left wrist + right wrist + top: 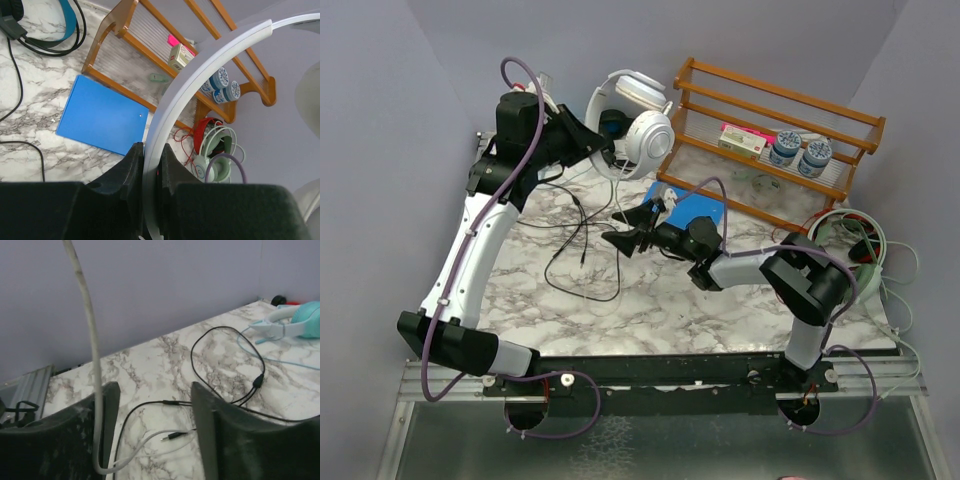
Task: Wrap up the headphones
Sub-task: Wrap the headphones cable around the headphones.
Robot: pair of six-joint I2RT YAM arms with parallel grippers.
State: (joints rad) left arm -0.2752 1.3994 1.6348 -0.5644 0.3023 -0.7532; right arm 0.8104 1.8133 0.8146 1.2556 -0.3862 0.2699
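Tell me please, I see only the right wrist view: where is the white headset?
Observer: The left gripper holds the white headset up at the back, left of the rack.
Operator: How does it grip?
Observer: Its fingers are shut on the headband.
Operator: Is there a black headset?
Observer: Yes, a black and blue headset lies on the table by the rack's left end.

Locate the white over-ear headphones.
Top view, back centre: the white over-ear headphones are held by the left gripper, clamped on their headband, just left of the wooden rack.
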